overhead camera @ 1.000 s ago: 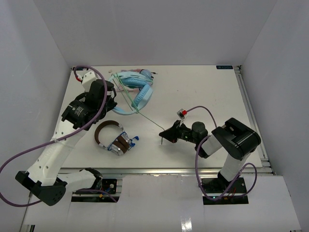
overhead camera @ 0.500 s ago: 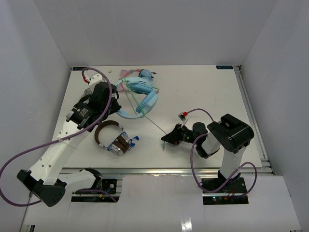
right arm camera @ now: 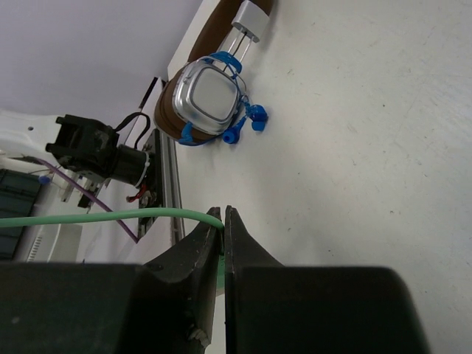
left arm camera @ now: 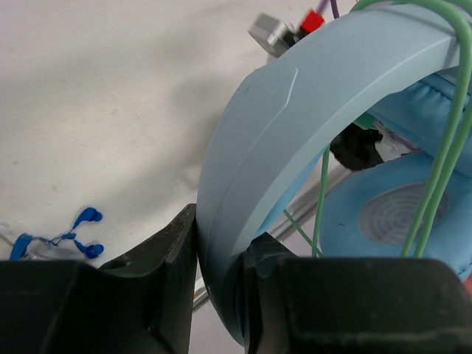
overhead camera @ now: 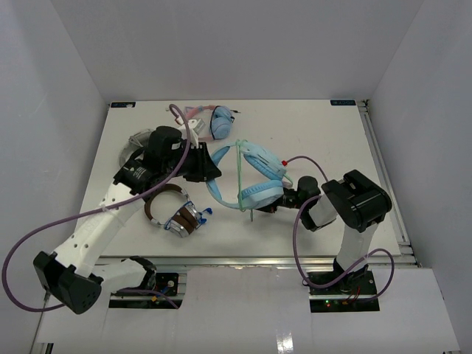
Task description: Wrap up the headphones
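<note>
White table (overhead camera: pixel 332 140), headphones (overhead camera: pixel 254 195) in left fingers' (left arm camera: pixel 162 258) grip, cable (right arm camera: pixel 110 216) in right fingers' (right arm camera: pixel 199 258) (half-hidden overhead)

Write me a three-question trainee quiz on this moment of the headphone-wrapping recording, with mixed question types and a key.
1. True or false: the left gripper is clamped on the headband of the light blue headphones.
2. What does the right gripper pinch? A) an earcup B) the pale green cable C) nothing
3. Fill in: the pair with silver earcups, lying on the table near the left arm, has a ___ headband.

Key: 1 true; 2 B; 3 brown.
</note>
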